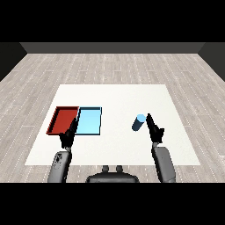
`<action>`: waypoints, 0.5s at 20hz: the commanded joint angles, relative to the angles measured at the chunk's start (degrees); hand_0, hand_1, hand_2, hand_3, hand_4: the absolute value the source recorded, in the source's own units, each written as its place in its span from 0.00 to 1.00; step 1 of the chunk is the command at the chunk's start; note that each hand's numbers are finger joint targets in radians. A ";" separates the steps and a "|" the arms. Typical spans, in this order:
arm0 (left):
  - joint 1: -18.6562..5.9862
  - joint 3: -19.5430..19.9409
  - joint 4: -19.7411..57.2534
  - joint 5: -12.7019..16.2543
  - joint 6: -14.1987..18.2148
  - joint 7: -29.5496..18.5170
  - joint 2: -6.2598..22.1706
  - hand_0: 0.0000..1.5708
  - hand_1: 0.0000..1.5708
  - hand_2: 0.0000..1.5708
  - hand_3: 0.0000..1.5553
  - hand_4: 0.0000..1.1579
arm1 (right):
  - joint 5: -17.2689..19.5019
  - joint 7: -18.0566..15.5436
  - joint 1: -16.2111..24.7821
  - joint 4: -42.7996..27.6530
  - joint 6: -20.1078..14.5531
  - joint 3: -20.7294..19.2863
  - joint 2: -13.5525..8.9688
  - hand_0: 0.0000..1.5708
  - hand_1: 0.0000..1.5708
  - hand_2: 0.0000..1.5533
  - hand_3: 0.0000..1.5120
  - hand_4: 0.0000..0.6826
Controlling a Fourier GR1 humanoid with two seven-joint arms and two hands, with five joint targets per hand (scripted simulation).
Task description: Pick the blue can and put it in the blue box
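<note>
Here the white desk (114, 94) sits on a pale wood-plank floor (114, 66), and two trays lie side by side on its left part. The red tray (64, 119) is the outer one, and the light blue tray (89, 120) touches it along one long edge, toward the middle of the desk. Neither tray shows anything inside it.

The blue can (138, 122) is on the right half of the desk, well apart from both trays. It appears tilted, its lighter round top facing up and toward the right hand, its darker body slanting down to the left.

The right hand (154, 129) comes up from the lower right on a grey forearm (163, 163). Its fingers are stretched out fairly straight, pointing away from the robot, with the tips just beside the can's top. They do not curl round the can, and whether they actually touch it cannot be told. The hand holds nothing.

The left hand (69, 133) rises from the lower left on the other grey forearm (60, 166). Its fingers are also extended and relaxed, empty, and it lies over the near edge of the trays, about where the red one meets the blue one.
</note>
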 commanded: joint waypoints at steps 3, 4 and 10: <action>-1.22 -0.13 0.36 -0.66 -0.67 0.11 -0.23 0.00 0.00 0.00 0.00 0.00 | -4.29 -2.27 -4.32 6.07 5.74 -7.81 -5.95 0.00 0.00 0.00 0.00 0.00; -1.56 -0.30 0.40 -0.75 -0.78 0.16 -0.18 0.00 0.00 0.00 0.00 0.00 | -5.97 -2.93 -5.70 8.34 7.71 -9.96 -8.04 0.00 0.00 0.00 0.00 0.00; -2.46 2.93 -6.84 6.63 -3.09 -17.42 -3.49 0.00 0.00 0.00 0.00 0.00 | -18.26 -13.17 -5.66 5.46 18.43 -14.40 -8.34 0.00 0.00 0.00 0.00 0.00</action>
